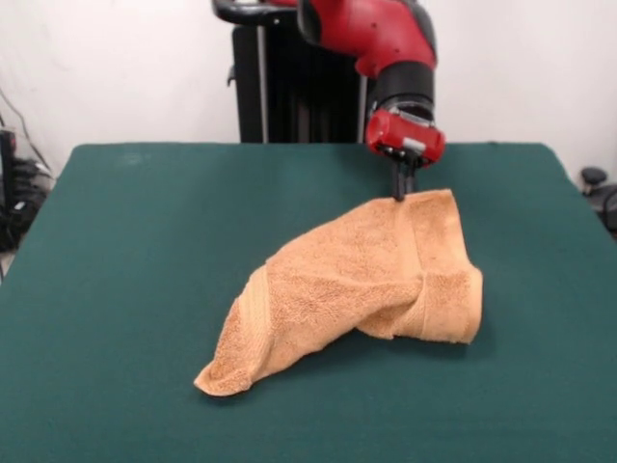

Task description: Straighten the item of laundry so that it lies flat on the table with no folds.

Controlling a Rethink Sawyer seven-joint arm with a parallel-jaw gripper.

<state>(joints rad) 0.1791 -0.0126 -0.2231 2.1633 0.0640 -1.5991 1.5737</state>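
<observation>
The orange-tan towel (pixel 362 280) lies crumpled on the dark green table (pixel 125 289), right of centre. Its far upper edge is lifted, so the cloth rises in a ridge and drapes down toward the front left, where one corner rests on the table. The right side is folded under in a thick hanging flap. A woven band shows along the left end and another along the right edge. My gripper (pixel 400 193) comes down from the red arm and is shut on the towel's raised far edge, holding it up off the table.
The black pedestal (pixel 289 87) stands behind the table's far edge. Cables and dark equipment (pixel 14 193) sit off the table at the left, and a dark object (pixel 596 183) at the right edge.
</observation>
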